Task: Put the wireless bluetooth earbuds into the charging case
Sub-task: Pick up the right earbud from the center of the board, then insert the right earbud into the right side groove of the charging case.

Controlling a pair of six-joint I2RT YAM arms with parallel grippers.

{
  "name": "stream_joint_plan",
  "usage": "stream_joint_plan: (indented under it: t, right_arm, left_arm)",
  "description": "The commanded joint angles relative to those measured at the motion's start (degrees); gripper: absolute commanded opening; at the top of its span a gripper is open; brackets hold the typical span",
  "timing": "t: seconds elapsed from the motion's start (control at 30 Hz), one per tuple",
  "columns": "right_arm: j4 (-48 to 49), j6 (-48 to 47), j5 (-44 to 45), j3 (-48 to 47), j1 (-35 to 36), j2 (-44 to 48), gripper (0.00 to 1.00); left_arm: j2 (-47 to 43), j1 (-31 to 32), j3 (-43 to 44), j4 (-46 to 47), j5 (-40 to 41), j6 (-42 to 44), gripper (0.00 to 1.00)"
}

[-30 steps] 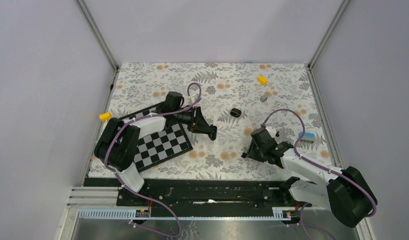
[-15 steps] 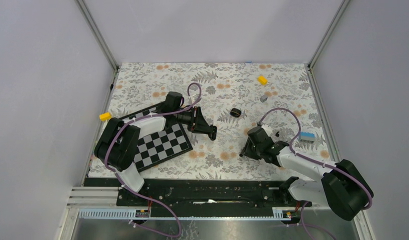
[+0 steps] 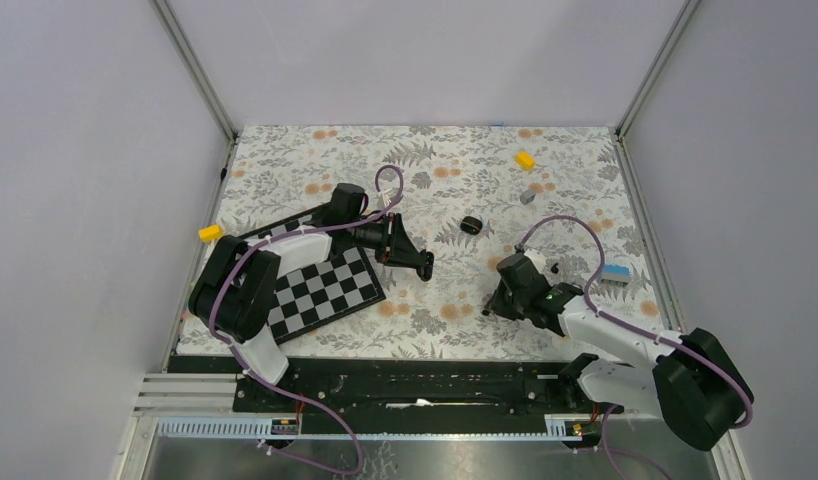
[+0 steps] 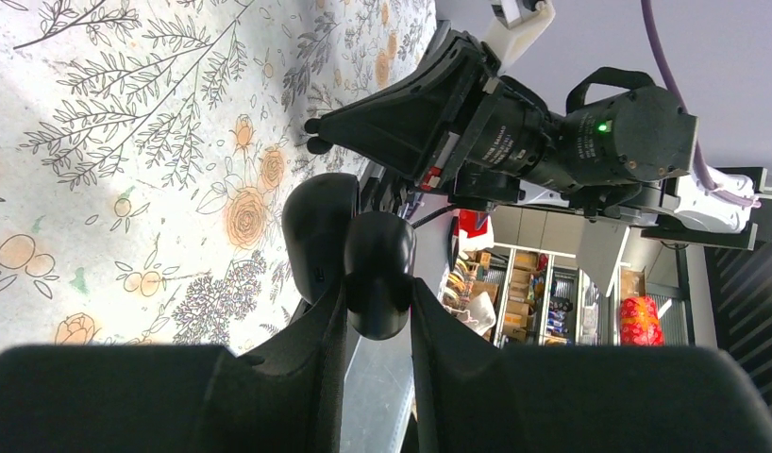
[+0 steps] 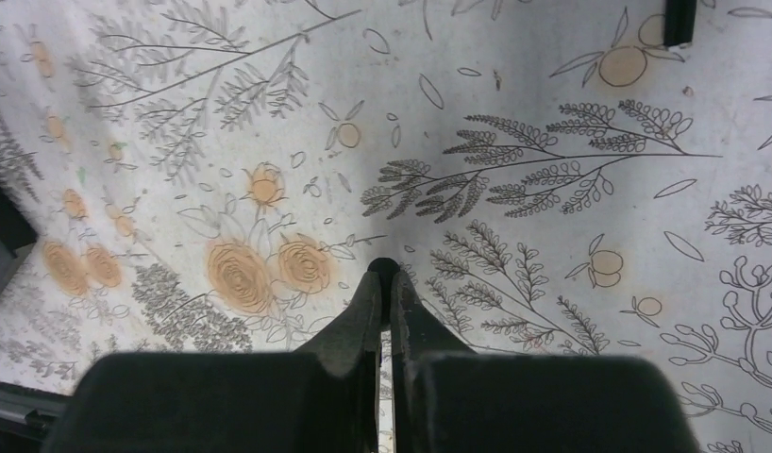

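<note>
My left gripper [image 4: 377, 294] is shut on the charging case [image 4: 323, 234], a black rounded case held above the floral cloth with its two halves spread apart. From above, the left gripper [image 3: 425, 266] hangs right of the checkerboard. My right gripper [image 3: 488, 308] is tipped down onto the cloth near the front middle. In the right wrist view its jaws [image 5: 383, 276] are pinched together, and a tiny black earbud [image 5: 382, 266] shows at their tips. A small black rounded object [image 3: 471, 224] lies alone further back; I cannot tell if it is a bud.
A checkerboard [image 3: 320, 285] lies under the left arm. Yellow blocks sit at the far right [image 3: 525, 160] and the left edge [image 3: 211, 233]. A grey block [image 3: 527, 197] and a blue-and-white piece [image 3: 614, 272] lie on the right side.
The right gripper has slid a little to the left along the cloth and closed its jaws. The left arm and the case have not moved.
</note>
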State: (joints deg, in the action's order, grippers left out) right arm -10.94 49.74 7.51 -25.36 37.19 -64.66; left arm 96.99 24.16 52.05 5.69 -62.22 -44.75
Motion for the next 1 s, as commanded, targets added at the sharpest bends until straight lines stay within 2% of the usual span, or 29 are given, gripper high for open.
stream_joint_plan:
  t: [0.0, 0.17, 0.4, 0.73, 0.97]
  right_arm:
    - [-2.2, -4.1, 1.0, -4.7, 0.5, 5.0, 0.0]
    - [2.1, -8.6, -2.1, -7.7, 0.6, 10.6, 0.0]
    - [8.5, -11.7, -1.5, -12.5, 4.9, 11.4, 0.0]
    - [17.7, -6.2, 2.3, -15.7, 8.0, 2.3, 0.0]
    - [18.9, -6.7, 2.3, -18.2, 8.5, -2.5, 0.0]
  left_arm:
    - [-0.5, 0.1, 1.0, 1.1, -2.1, 3.0, 0.0]
    - [-1.5, 1.1, 1.7, 1.1, -4.0, 5.7, 0.0]
    - [-4.1, 1.8, 0.4, 5.2, -3.9, 6.7, 0.0]
    - [-4.2, 2.1, 0.0, 5.1, -3.0, 5.5, 0.0]
    - [-4.5, 2.3, -0.1, 5.1, -2.9, 5.0, 0.0]
